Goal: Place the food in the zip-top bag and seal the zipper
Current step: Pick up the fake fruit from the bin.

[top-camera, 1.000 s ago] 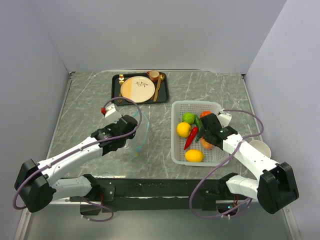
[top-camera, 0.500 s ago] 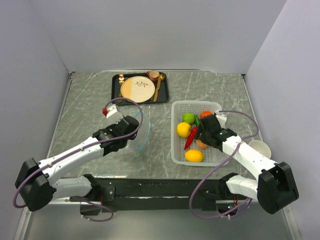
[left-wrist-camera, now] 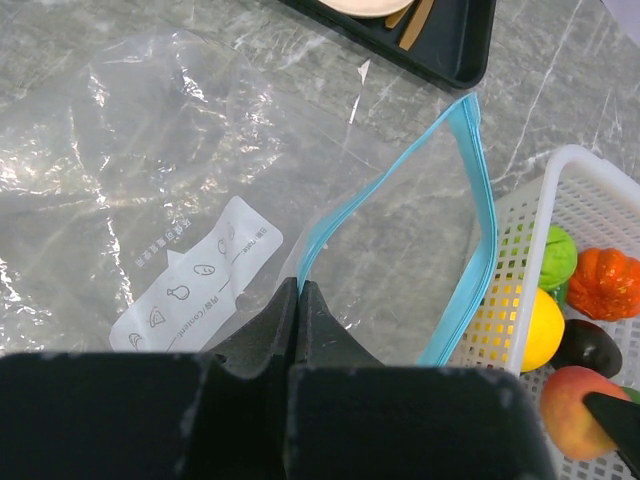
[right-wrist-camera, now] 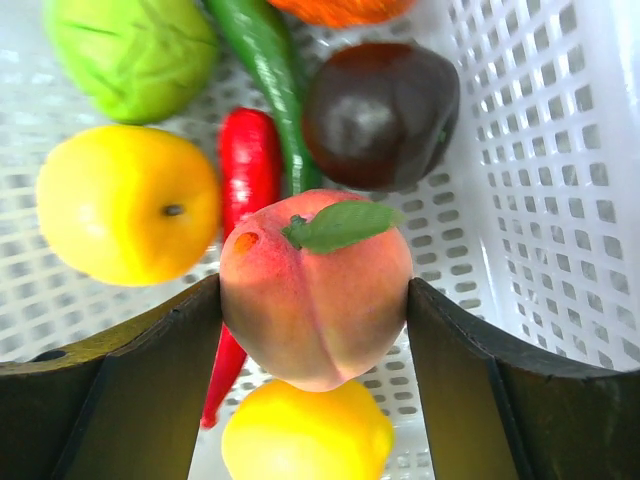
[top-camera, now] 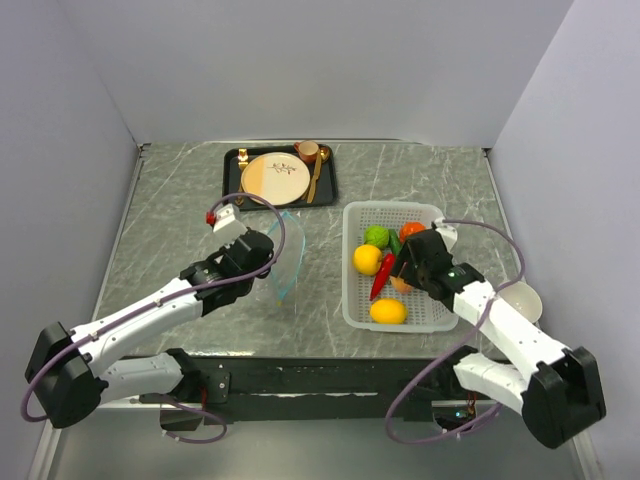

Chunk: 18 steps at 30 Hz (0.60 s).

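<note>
Here, crinkly clear bag (left-wrist-camera: pixel 150 150), round matte peach (right-wrist-camera: pixel 315 290), perforated basket (right-wrist-camera: pixel 520 200).

1. Bag (left-wrist-camera: pixel 150 180): clear, crumpled plastic spread over the upper left of the left wrist view, with a white label (left-wrist-camera: pixel 195 280) at lower left.
2. Zipper (left-wrist-camera: pixel 470 250): a light blue strip, unsealed. Its two sides gape apart at centre right, and the left hand (left-wrist-camera: pixel 300 300) pinches one side.
3. Food, in the right wrist view:
   - Peach (right-wrist-camera: pixel 315 290) at centre, touched on both sides by the right hand (right-wrist-camera: pixel 315 300).
   - Lemons at left (right-wrist-camera: pixel 125 205) and bottom (right-wrist-camera: pixel 305 435).
   - Cabbage (right-wrist-camera: pixel 130 55) at upper left.
   - Red chili (right-wrist-camera: pixel 245 180) beside green chili (right-wrist-camera: pixel 265 70).
</note>
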Tool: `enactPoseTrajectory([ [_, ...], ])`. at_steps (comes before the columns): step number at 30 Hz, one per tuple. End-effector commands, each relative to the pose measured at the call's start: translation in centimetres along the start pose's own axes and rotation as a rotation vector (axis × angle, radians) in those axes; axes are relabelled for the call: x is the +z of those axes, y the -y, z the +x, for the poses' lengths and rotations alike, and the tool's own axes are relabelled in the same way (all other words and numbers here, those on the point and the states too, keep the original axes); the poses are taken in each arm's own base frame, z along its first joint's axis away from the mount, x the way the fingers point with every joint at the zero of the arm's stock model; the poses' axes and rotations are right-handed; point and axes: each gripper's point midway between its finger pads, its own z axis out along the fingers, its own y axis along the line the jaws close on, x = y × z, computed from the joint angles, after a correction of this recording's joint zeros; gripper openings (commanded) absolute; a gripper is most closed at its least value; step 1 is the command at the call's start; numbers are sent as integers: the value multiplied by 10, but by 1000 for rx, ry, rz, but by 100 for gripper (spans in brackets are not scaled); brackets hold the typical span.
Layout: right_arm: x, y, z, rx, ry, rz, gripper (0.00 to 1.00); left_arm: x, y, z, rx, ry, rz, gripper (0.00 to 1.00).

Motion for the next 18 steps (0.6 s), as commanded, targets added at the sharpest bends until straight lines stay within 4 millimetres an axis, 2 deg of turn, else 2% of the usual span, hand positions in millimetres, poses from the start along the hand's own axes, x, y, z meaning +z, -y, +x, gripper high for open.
enactPoseTrajectory([
  [1, -20, -16, -27, 21, 90, -88, 39, -3, 10, -6, 4, 20, 46, 1],
  [3, -29, -21, -34, 18, 112, -126, 38, -2, 11, -6, 3, 19, 45, 1],
  [6, -45, -40, -43, -5, 133, -237, 39, -1, 13, -6, 7, 20, 46, 1],
  [12, -83, -96, -59, -23, 170, -527, 39, -1, 15, -7, 18, 22, 48, 1],
  [13, -93, -111, -62, -29, 181, -595, 39, 0, 15, -7, 18, 22, 48, 1],
  [16, -109, -136, -67, -47, 198, -690, 38, 1, 17, -5, 15, 12, 56, 1],
  [18, -110, -152, -61, -71, 168, -738, 38, 1, 20, -2, 17, 1, 68, 1],
])
